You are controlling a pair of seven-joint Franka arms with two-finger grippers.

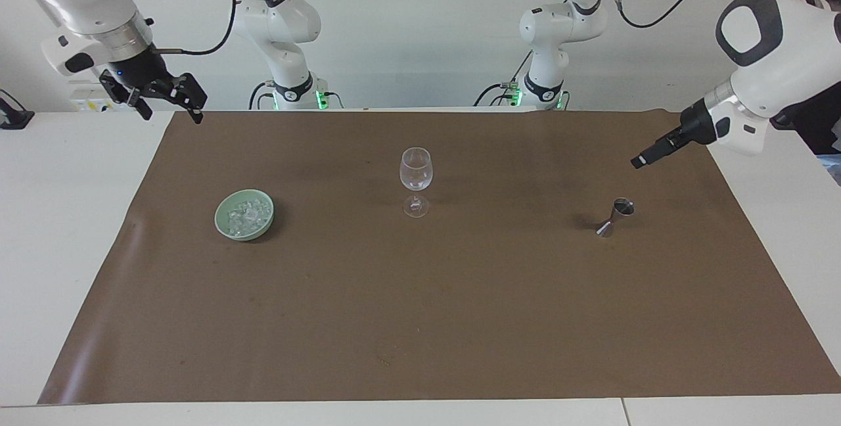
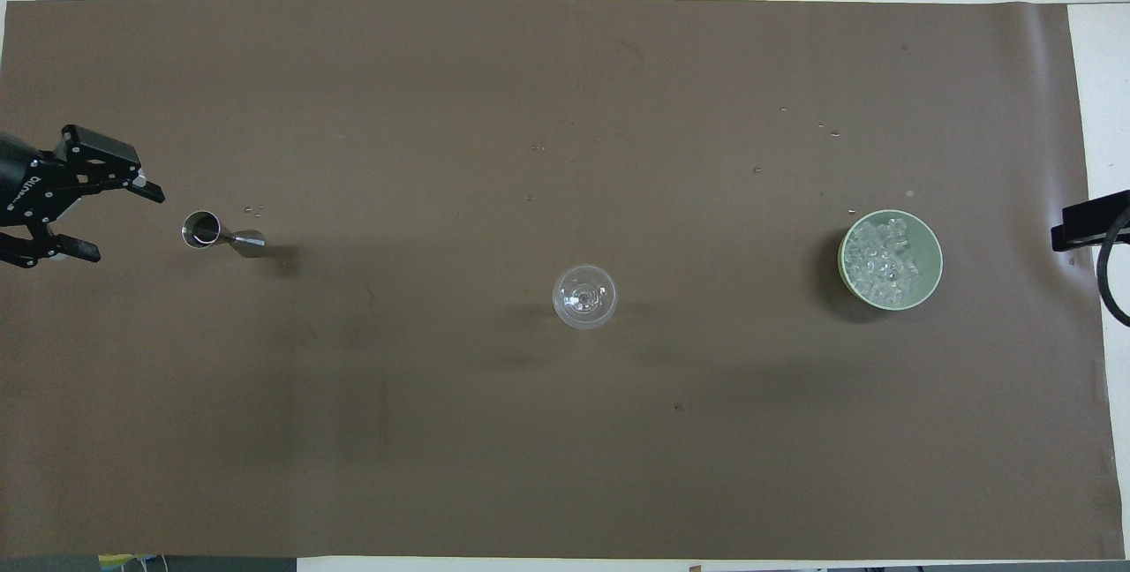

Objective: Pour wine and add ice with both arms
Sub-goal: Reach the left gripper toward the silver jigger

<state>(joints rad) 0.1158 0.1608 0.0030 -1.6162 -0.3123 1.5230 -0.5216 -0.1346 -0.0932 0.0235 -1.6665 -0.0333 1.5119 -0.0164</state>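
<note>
A clear wine glass stands upright mid-mat and looks empty. No wine shows. A pale green bowl holding ice sits toward the right arm's end. A small steel jigger stands toward the left arm's end; what it holds I cannot tell. My left gripper hangs open over the mat well above the jigger's height and off to its side, touching nothing. My right gripper waits open and empty, raised by the middle of the mat's side edge.
A brown mat covers most of the white table. A few tiny droplets or chips lie on the mat near the bowl, with more beside the jigger. The arm bases stand at the table's robot-side edge.
</note>
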